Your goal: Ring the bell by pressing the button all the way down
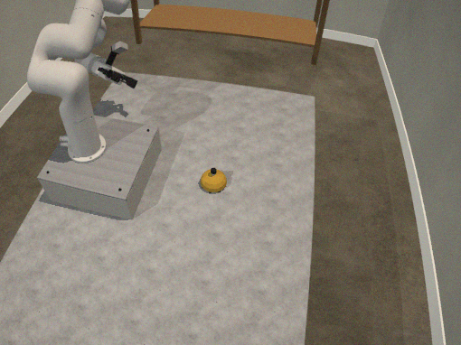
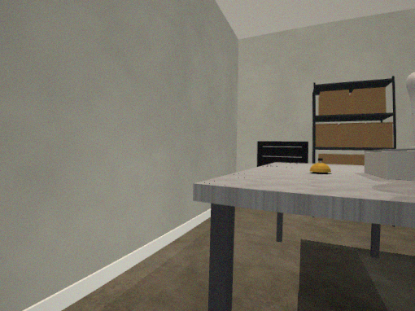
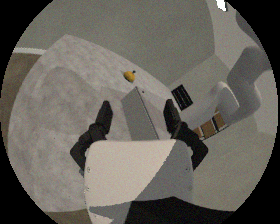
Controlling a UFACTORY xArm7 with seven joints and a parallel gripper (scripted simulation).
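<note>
Arm (image 2: 411, 85) cut off by the right edge in the exterior view, only a pale sliver visible, bell (image 3: 129, 76) a tiny yellow spot far off in the wrist view, its button too small to tell, bench (image 1: 226, 22) cut off at the top edge, table's right legs partly hidden in shadow
</note>
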